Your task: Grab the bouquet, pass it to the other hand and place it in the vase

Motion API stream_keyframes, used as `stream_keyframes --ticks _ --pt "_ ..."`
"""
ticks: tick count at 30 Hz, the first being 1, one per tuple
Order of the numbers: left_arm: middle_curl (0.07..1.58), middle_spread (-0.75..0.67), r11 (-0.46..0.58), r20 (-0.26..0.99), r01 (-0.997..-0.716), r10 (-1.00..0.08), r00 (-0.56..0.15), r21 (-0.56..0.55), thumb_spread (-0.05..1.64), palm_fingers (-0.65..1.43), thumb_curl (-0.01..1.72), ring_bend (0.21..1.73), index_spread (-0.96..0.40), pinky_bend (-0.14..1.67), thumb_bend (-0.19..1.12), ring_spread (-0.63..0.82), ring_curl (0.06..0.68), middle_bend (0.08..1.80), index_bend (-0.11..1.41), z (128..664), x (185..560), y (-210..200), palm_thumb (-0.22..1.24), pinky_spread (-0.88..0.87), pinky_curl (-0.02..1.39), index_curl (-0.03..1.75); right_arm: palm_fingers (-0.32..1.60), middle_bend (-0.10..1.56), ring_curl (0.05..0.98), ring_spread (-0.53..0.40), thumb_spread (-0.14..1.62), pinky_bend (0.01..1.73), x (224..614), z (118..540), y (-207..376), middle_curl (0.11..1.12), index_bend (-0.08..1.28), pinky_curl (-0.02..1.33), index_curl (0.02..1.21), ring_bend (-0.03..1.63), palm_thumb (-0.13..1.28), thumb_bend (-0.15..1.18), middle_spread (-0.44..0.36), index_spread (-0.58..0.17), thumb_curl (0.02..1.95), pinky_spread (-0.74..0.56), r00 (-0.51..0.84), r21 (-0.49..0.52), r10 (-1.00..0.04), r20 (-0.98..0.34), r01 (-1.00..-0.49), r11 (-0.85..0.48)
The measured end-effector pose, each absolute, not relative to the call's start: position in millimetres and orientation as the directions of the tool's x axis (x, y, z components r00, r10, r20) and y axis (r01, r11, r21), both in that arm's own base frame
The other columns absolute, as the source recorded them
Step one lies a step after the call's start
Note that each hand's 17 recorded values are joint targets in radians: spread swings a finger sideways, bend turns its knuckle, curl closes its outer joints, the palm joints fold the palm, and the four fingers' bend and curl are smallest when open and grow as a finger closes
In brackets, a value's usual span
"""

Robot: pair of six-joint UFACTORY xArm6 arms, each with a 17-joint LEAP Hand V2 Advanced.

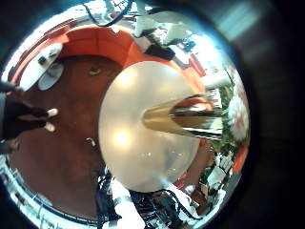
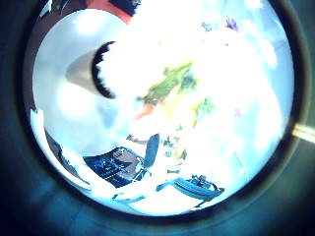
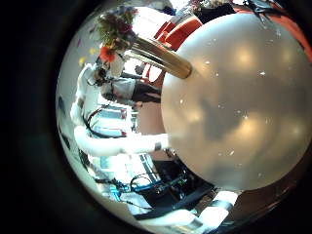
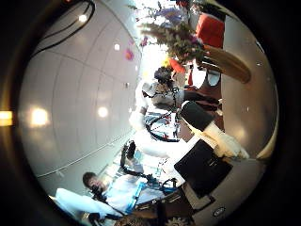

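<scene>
- Bouquet (image 3: 132, 44) is up in the air, clear of the round bench (image 3: 244, 107). A tall gold vase stands on the part of the bench top that shows.
- Left robot hand (image 3: 100, 73) has hold of it. Seen from the right palm, fingers are closed at the bouquet's flower end, w/ the white arm running down behind.
- Right thumb side palm view shows the same thing: left robot hand (image 4: 165, 89) just under the flowers (image 4: 169, 33), gold vase standing on the bench under them.
- Left little finger side palm view: the gold vase, standing on the bench, lies across the view. The narrow end points twd the bench's middle and the blooms (image 1: 233, 114) sit out past its edge.
- Left thumb side palm view is mostly washed out. Flowers and stems (image 2: 182, 84) fill it, so they're v. close to that palm.
- Right robot hand (image 4: 212, 137): fingers reach out straight-ish into its own view, around nothing. It is apart from the bouquet, palm facing it.
- 1 hand only on the bouquet.
- Can make out the vase in every view.
</scene>
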State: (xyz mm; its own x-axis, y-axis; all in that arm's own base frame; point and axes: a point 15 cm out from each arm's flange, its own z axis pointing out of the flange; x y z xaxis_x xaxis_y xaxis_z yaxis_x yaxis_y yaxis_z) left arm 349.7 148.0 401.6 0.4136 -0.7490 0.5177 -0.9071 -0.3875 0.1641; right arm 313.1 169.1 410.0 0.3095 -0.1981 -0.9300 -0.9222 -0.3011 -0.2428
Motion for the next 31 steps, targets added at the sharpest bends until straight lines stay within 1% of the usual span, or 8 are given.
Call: stream_keyframes --ticks 2,4,8,12,16,25,29,31 --pt "0.25 0.61 -0.415 0.452 -0.887 -0.763 0.461 0.204 0.97 -0.02 0.35 0.47 0.24 0.17 -0.02 0.71 0.17 0.17 0.31 398.5 342.1 151.1 0.25 0.6 0.24 0.46 0.33 0.26 0.192 0.161 1.01 0.6 311.6 411.6 172.0 0.36 0.18 0.25 0.33 0.51 0.79 -0.02 -0.075 -0.298 0.6 0.54 0.317 -0.247 -0.197 -0.928 -0.918 -0.311" --pt "0.25 0.61 -0.432 0.415 -0.874 -0.769 0.486 0.224 0.98 -0.02 0.34 0.47 0.24 0.18 -0.02 0.71 0.173 0.17 0.3 398.8 338.3 149.4 0.26 0.6 0.24 0.46 0.33 0.26 0.191 0.161 1.01 0.6 308.4 412.3 177.1 0.36 0.18 0.25 0.33 0.51 0.79 -0.02 -0.059 -0.298 0.6 0.54 0.323 -0.249 -0.192 -0.927 -0.911 -0.328" --pt "0.24 0.62 -0.452 0.41 -0.859 -0.755 0.511 0.239 0.99 -0.03 0.34 0.46 0.24 0.18 -0.03 0.72 0.176 0.17 0.29 397.8 328.0 140.9 0.26 0.6 0.24 0.45 0.34 0.26 0.19 0.167 1.01 0.6 302.6 404.1 176.3 0.36 0.18 0.24 0.33 0.5 0.79 -0.02 -0.044 -0.299 0.6 0.54 0.32 -0.236 -0.21 -0.924 -0.908 -0.347" --pt "0.23 0.63 -0.454 0.414 -0.857 -0.75 0.516 0.245 0.99 -0.02 0.34 0.46 0.24 0.18 -0.03 0.72 0.18 0.17 0.29 389.7 312.8 130.6 0.26 0.61 0.24 0.44 0.33 0.25 0.19 0.171 1.01 0.59 299.0 398.4 173.6 0.36 0.18 0.23 0.33 0.49 0.79 -0.02 -0.048 -0.3 0.6 0.53 0.32 -0.225 -0.231 -0.919 -0.905 -0.361" --pt "0.22 0.63 -0.455 0.416 -0.859 -0.752 0.511 0.234 0.99 -0.02 0.33 0.45 0.25 0.18 -0.03 0.73 0.182 0.17 0.29 387.9 295.8 117.9 0.26 0.61 0.24 0.43 0.33 0.25 0.19 0.172 1.01 0.59 296.6 400.1 174.1 0.36 0.18 0.22 0.33 0.49 0.78 -0.02 -0.075 -0.3 0.6 0.53 0.33 -0.232 -0.233 -0.915 -0.902 -0.365" --pt "0.22 0.61 -0.385 0.412 -0.889 -0.788 0.457 0.249 1.0 -0.01 0.33 0.45 0.24 0.18 -0.03 0.73 0.188 0.17 0.3 399.7 264.3 78.9 0.27 0.6 0.24 0.43 0.34 0.25 0.192 0.173 1.02 0.58 288.4 402.7 168.2 0.36 0.17 0.21 0.33 0.47 0.78 -0.02 -0.048 -0.299 0.6 0.53 0.359 -0.244 -0.276 -0.892 -0.894 -0.376" --pt "0.22 0.61 -0.374 0.403 -0.887 -0.793 0.457 0.272 1.01 0.0 0.33 0.45 0.23 0.18 -0.03 0.72 0.191 0.17 0.3 402.9 253.5 74.0 0.27 0.6 0.25 0.43 0.34 0.25 0.191 0.173 1.02 0.59 287.3 404.9 169.4 0.36 0.17 0.21 0.33 0.47 0.78 -0.02 -0.046 -0.299 0.6 0.53 0.369 -0.251 -0.281 -0.886 -0.892 -0.377" --pt "0.22 0.61 -0.366 0.398 -0.893 -0.802 0.445 0.263 1.01 0.0 0.33 0.45 0.23 0.19 -0.03 0.72 0.191 0.17 0.3 407.6 245.6 72.4 0.27 0.6 0.25 0.43 0.34 0.25 0.191 0.174 1.02 0.59 287.8 404.3 169.4 0.36 0.17 0.21 0.33 0.47 0.78 -0.02 -0.04 -0.299 0.6 0.53 0.368 -0.251 -0.283 -0.886 -0.892 -0.376"
